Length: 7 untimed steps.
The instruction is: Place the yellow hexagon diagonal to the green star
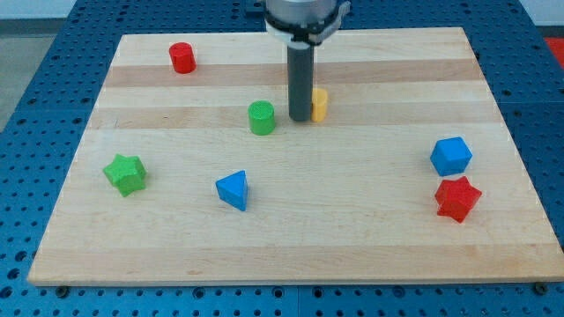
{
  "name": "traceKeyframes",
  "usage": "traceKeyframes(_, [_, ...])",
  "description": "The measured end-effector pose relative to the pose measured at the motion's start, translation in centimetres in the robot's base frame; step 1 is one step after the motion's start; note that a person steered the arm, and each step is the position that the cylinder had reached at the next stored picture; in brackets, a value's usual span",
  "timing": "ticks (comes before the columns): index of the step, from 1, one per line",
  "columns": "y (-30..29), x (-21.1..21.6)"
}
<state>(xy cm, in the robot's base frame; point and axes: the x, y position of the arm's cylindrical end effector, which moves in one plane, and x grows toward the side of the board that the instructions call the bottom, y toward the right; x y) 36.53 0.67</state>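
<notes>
The yellow hexagon [320, 104] lies on the wooden board [291, 220] just above the view's middle, partly hidden behind the rod. My tip [300, 118] rests against the hexagon's left side. The green star [124, 173] lies far off at the view's left, lower than the hexagon. A green cylinder [261, 117] stands just left of my tip, between it and the star's side of the board.
A red cylinder [182, 57] stands at the top left. A blue triangular block [233, 189] lies below the middle. A blue cube and a red star [457, 198] lie at the right. Blue perforated table surrounds the board.
</notes>
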Motion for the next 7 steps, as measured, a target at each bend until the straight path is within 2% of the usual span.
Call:
traceKeyframes(1, [-1.2, -3.4])
traceKeyframes(2, [3.7, 0.3])
traceKeyframes(3, [8.3, 1.9])
traceKeyframes(4, [16.8, 2.4])
traceKeyframes(5, [18.7, 2.7])
traceKeyframes(6, [18.8, 0.6])
traceKeyframes(7, [24.9, 0.1])
